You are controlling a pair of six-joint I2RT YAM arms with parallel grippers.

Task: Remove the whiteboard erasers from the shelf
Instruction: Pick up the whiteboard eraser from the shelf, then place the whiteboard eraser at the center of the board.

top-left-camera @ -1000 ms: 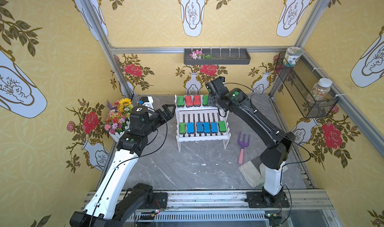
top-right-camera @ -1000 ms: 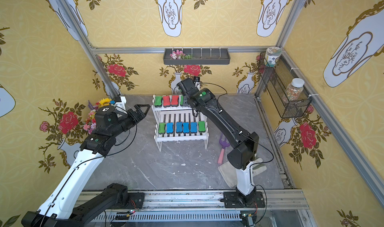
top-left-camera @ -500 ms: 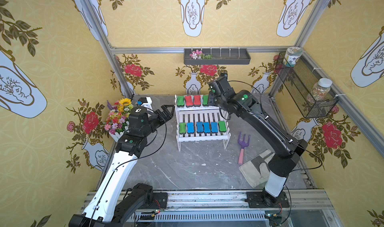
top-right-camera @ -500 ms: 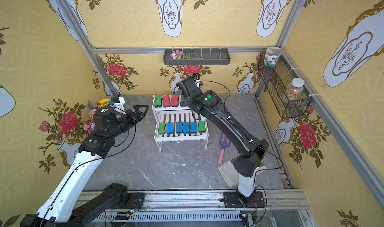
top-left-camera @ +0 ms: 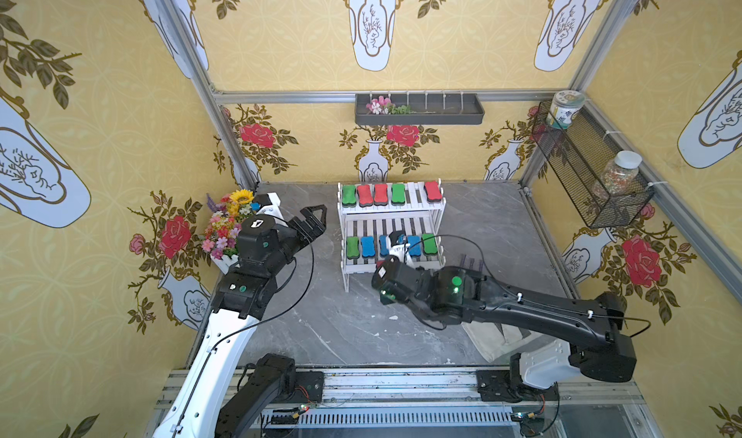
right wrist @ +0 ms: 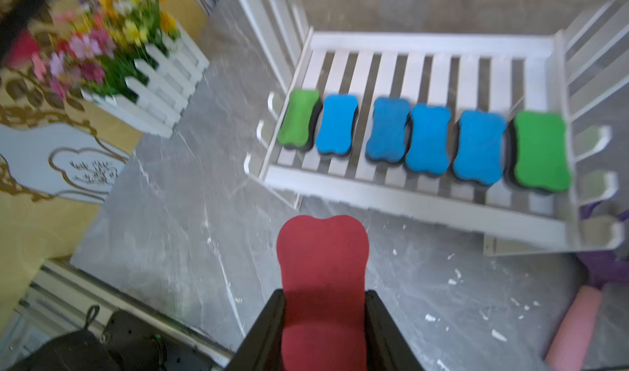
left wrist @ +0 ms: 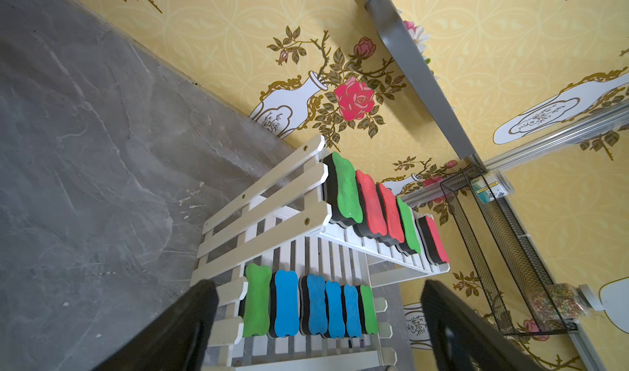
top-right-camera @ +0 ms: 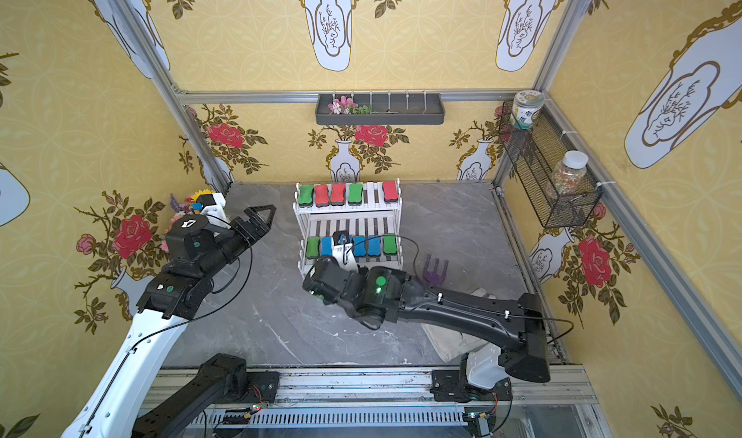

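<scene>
Red foam sits between the two black fingers (right wrist: 269,332) of the right arm (top-left-camera: 502,307): the right jaws are drawn narrow onto one red eraser (right wrist: 322,284), gripping it across its width. It hangs over bare grey table (top-left-camera: 329,319), just in front of the shelf (top-right-camera: 348,211) and not touching it. In both top views this arm reaches low across the table from the right, and its wrist hides the held piece. Under the forearm lies a pale cloth (top-left-camera: 490,335). Near the shelf's right legs lies a purple hand rake (top-right-camera: 435,270) with a pink handle (right wrist: 571,325).

Left of the shelf, the left arm (top-left-camera: 257,251) hovers above the table. The left jaws stand wide with nothing between them, their fingers (left wrist: 177,328) aimed at the shelf's left end and apart from it.

Six erasers lie in a row on the lower tier (right wrist: 408,201), close to its front rail: a green eraser (right wrist: 299,122) at the left end, four blue erasers (right wrist: 427,139) side by side, and a second green eraser (right wrist: 541,151) at the right end. Five more rest on the upper tier (top-left-camera: 414,196), farther back: green (top-left-camera: 348,195), red (top-left-camera: 364,195), red (top-left-camera: 380,194) and green (top-left-camera: 398,194) packed together at the left, then bare slats, then a lone red (top-left-camera: 433,191) near the right end.

Against the left wall stands a white picket flower box (top-left-camera: 229,227). A dark wall tray (top-left-camera: 441,114) on the back wall holds pink blooms at its left end, and a wire basket (top-left-camera: 578,183) on the right wall carries two jars (top-left-camera: 564,108)
</scene>
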